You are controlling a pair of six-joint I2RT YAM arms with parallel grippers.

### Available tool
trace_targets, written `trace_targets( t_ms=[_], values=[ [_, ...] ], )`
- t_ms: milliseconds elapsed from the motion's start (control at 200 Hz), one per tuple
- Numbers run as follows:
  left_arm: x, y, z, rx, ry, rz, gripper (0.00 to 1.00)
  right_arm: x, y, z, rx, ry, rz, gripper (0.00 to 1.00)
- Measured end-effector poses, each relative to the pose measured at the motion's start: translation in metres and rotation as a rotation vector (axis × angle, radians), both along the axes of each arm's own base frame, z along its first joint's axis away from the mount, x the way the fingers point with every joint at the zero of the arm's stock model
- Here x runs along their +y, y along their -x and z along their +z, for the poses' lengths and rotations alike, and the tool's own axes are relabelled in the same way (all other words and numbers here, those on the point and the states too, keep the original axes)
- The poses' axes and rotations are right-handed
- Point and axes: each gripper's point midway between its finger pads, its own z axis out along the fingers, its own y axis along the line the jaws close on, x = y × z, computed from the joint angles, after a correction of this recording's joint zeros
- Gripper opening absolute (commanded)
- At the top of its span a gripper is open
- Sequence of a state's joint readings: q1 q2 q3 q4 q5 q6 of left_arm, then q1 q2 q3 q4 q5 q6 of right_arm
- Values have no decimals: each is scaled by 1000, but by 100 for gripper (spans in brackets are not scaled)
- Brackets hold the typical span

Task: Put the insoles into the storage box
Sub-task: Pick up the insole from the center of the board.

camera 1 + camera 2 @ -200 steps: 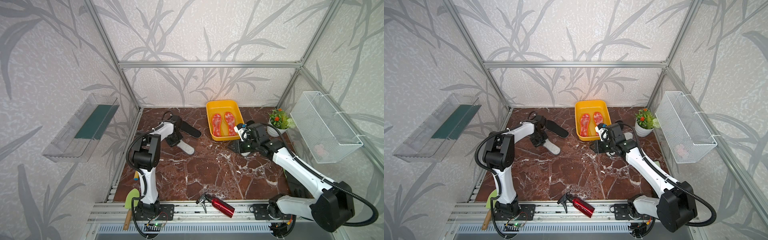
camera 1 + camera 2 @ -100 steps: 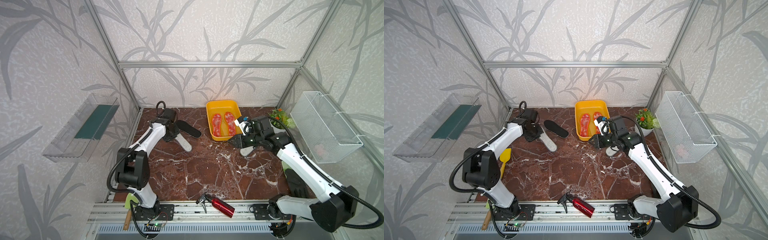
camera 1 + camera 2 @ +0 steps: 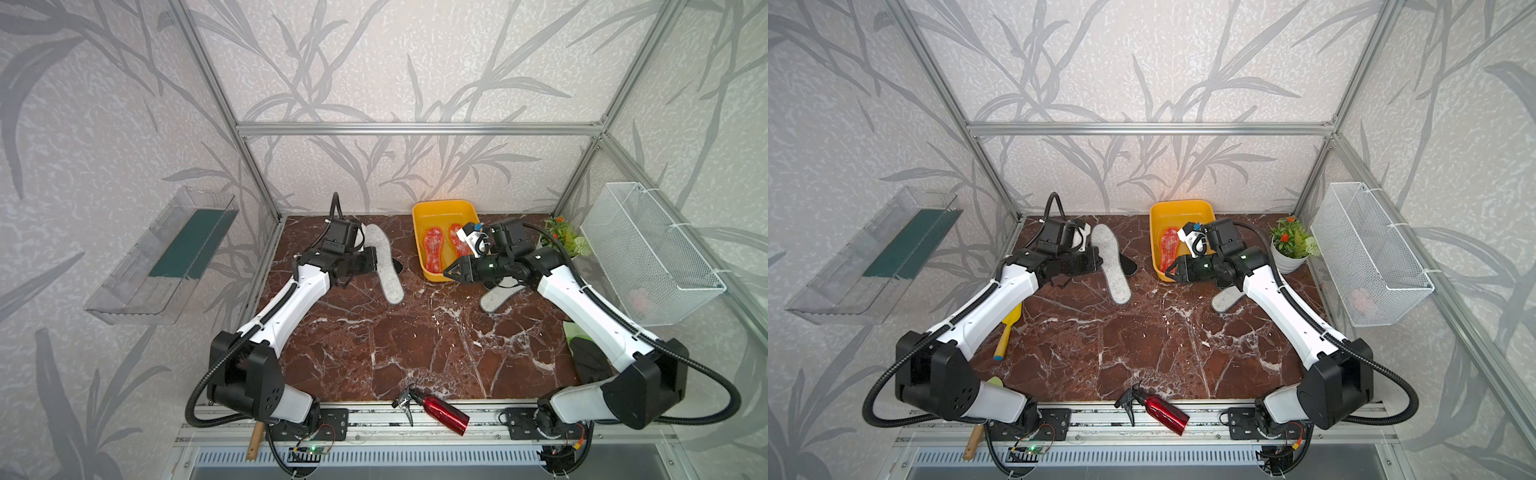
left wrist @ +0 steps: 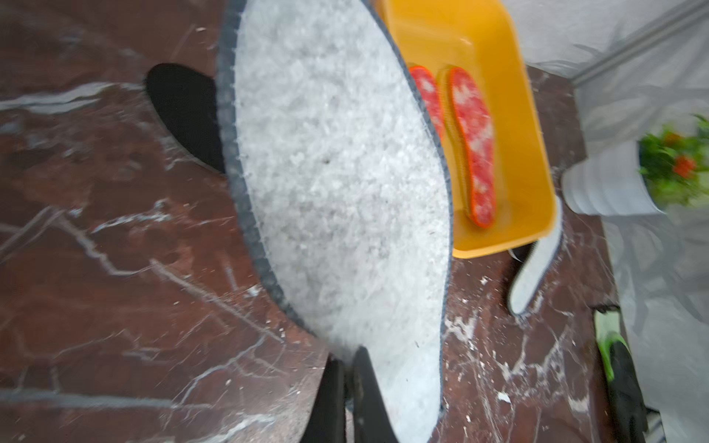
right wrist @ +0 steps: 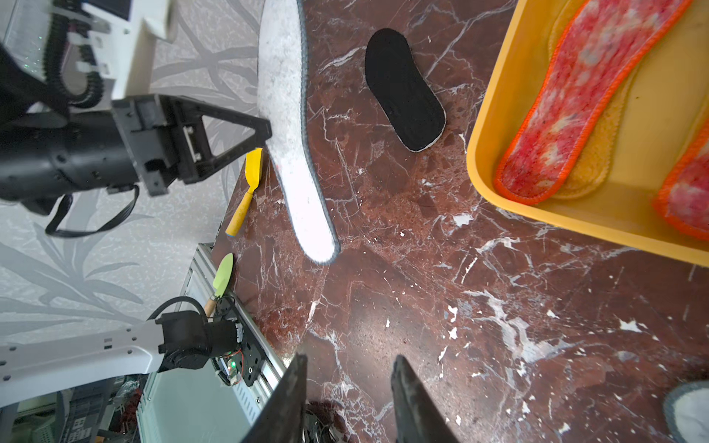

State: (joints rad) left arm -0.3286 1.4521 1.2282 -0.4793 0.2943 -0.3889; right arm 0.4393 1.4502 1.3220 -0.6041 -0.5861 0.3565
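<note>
My left gripper (image 3: pixel 371 264) (image 4: pixel 347 358) is shut on the edge of a light grey felt insole (image 3: pixel 385 266) (image 3: pixel 1111 266) (image 4: pixel 337 184), held clear of the table left of the yellow storage box (image 3: pixel 419 208) (image 3: pixel 1179 204) (image 4: pixel 479 38). Two red-orange insoles (image 3: pixel 433 249) lie in the box, each over a yellow-orange one (image 5: pixel 591 161). A black insole (image 3: pixel 1130 268) (image 5: pixel 403 92) lies flat behind the held one. My right gripper (image 3: pixel 451 272) (image 5: pixel 349 360) hovers open and empty at the box's front corner. A second grey insole (image 3: pixel 496 297) (image 3: pixel 1225 299) lies under the right arm.
A potted plant (image 3: pixel 561 237) stands at the back right beside a white wire basket (image 3: pixel 648 257). A black and green glove (image 3: pixel 590 357) lies by the right arm's base. A red spray bottle (image 3: pixel 436 409) lies at the front edge, a yellow scraper (image 3: pixel 1011 324) at the left.
The left arm has stretched out and lifted the grey insole off the table, a little toward the box. The right gripper has risen and drifted left, away from the second grey insole.
</note>
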Motion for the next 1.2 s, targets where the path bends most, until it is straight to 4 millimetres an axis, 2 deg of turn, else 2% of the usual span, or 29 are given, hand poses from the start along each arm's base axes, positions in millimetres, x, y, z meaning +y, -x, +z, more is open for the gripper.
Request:
trace_targets(
  t_ms=[135,240,630,840,1030,1200],
  values=[
    [-37,8,16,-94,33,-140,0,11,-11,-2,21,-23,-18,33],
    [-53,12,19,-124,58,-197,0,18,-18,0,22,-44,-33,33],
    [-75,18,19,-171,125,-279,0,29,-40,3,27,-88,-69,32],
    [-91,26,25,-197,151,-330,0,32,-47,-2,40,-97,-80,34],
    [-99,29,24,-194,157,-351,0,33,-48,-3,39,-100,-82,34],
    [-102,31,23,-190,158,-364,0,34,-49,-1,38,-111,-80,23]
  ],
)
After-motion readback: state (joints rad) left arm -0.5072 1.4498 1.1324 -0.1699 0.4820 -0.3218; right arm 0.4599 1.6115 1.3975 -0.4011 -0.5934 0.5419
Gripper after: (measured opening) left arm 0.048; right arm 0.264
